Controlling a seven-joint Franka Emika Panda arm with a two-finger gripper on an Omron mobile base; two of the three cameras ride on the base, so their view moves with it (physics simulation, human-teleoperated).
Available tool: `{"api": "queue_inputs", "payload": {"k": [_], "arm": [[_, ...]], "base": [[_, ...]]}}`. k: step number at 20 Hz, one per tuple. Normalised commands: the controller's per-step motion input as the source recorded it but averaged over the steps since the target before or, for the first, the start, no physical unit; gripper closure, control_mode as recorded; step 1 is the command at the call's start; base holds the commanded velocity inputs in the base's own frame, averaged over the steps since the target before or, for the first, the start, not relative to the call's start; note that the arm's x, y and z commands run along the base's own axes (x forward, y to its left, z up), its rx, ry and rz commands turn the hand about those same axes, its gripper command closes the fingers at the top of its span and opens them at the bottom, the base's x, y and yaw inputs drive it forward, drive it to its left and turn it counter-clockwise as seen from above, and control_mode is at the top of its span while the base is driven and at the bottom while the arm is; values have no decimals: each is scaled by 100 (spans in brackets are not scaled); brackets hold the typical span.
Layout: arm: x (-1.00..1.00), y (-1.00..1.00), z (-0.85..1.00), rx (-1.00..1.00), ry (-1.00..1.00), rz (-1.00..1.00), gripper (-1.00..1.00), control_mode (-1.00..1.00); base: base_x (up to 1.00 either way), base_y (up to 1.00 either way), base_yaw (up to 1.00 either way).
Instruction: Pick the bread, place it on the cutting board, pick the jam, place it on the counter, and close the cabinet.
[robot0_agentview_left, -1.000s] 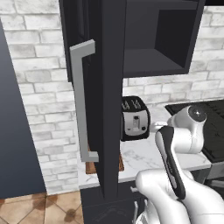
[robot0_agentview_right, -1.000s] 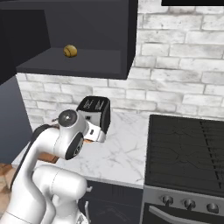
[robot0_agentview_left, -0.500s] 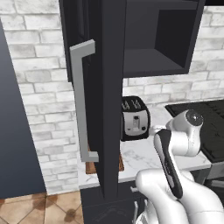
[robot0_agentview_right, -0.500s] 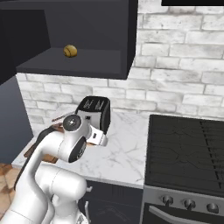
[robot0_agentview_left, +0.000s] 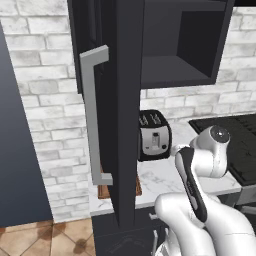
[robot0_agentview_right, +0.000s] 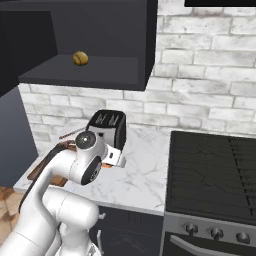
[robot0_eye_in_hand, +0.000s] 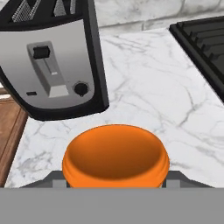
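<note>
The jam (robot0_eye_in_hand: 115, 153), a small orange jar, sits between the fingertips of my gripper (robot0_eye_in_hand: 115, 180), which is shut on it just over the white marble counter (robot0_eye_in_hand: 144, 87) in front of the toaster. The bread (robot0_agentview_right: 80, 58), a small yellowish bun, lies on the shelf inside the open cabinet (robot0_agentview_right: 80, 75). The cabinet door (robot0_agentview_left: 125, 100) stands wide open with its grey bar handle (robot0_agentview_left: 92, 115) toward me. The reddish-brown cutting board (robot0_agentview_right: 42, 167) lies on the counter to the left of the toaster, and its edge (robot0_eye_in_hand: 8, 127) shows beside the jar.
A black and silver toaster (robot0_agentview_right: 107, 127) stands on the counter (robot0_agentview_right: 145, 172) right behind the hand. The black stovetop (robot0_agentview_right: 215, 170) takes up the right side. The open door (robot0_agentview_left: 125, 150) hangs over the counter's left end, above the board (robot0_agentview_left: 102, 192).
The arm has shifted only slightly, with the wrist a little lower. The grip on the jar is unchanged.
</note>
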Motion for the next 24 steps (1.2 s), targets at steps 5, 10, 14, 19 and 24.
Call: {"api": "queue_inputs", "payload": {"k": [5, 10, 14, 19, 24], "arm": [[20, -10, -31, 0, 0, 0, 100, -100], [31, -19, -24, 0, 0, 0, 100, -100], [33, -17, -26, 0, 0, 0, 100, -100], [24, -19, -20, 0, 0, 0, 100, -100], [19, -15, -18, 0, 0, 0, 100, -100]], "base": [[0, 0, 0], [0, 0, 0], [0, 0, 0], [0, 0, 0], [0, 0, 0]]}}
